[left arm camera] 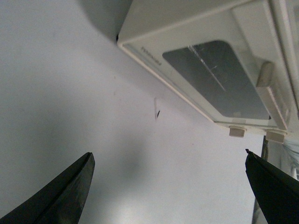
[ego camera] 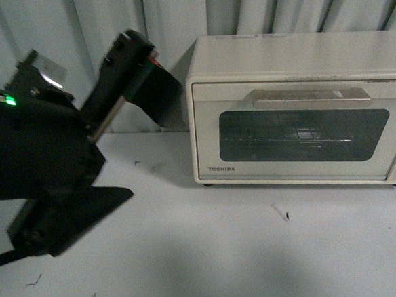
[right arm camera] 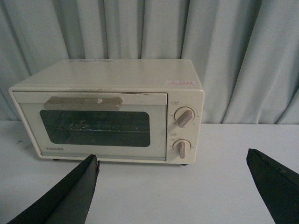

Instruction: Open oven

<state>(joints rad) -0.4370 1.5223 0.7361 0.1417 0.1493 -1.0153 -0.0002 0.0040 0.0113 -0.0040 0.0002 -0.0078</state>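
Toshiba toaster oven (ego camera: 301,111) was set on the white tabletop (ego camera: 212,256) against a pale curtain (ego camera: 276,3), right of centre in the front view, its glass door (ego camera: 306,137) shut flush. The left arm (ego camera: 43,166) was seen raised off the oven's left side, apart from it; the right arm was not shown there. The left gripper (left arm camera: 168,154) and right gripper (right arm camera: 173,155) were both held with jaws wide apart and empty. The left was judged nearer to the door. The beige bar handle (ego camera: 311,98) was laid level along the door's top edge, long axis side to side, so a frontal grasp across it was judged needed. An upper knob (right arm camera: 184,116) and lower knob (right arm camera: 181,148) were placed right of the door.
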